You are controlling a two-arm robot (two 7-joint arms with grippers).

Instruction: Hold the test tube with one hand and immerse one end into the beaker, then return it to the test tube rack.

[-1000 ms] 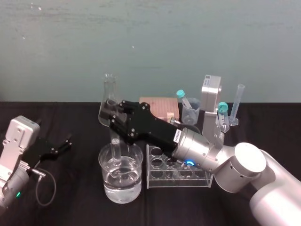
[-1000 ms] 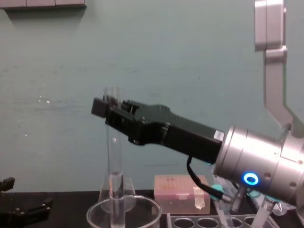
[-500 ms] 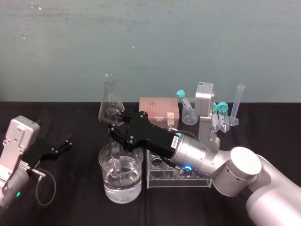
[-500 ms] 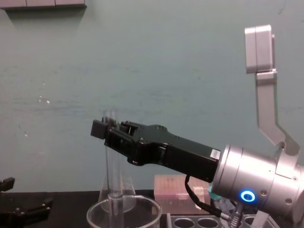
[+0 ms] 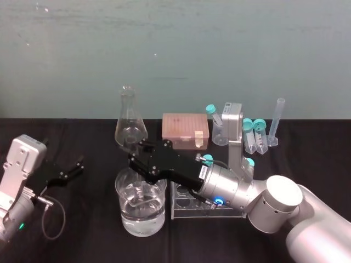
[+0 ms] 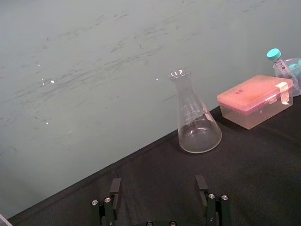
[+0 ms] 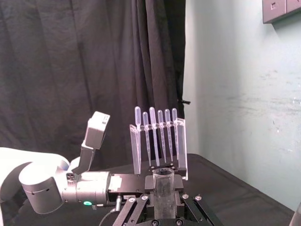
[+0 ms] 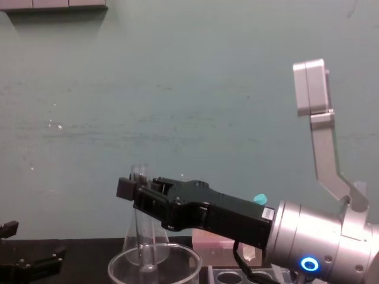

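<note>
1 tube (image 8: 142,239), R end effector (image 8: 133,189), in beaker (image 5: 142,211)

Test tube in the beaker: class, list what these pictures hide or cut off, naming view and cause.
1. Chest view: the bottom edge cuts off the beaker, so the water level around the test tube is out of frame.
2. Head view: the right tool covers most of the tube, so whether its end reaches the water is unclear.
3. Head view: the right arm hides part of the test tube rack and its holes.
</note>
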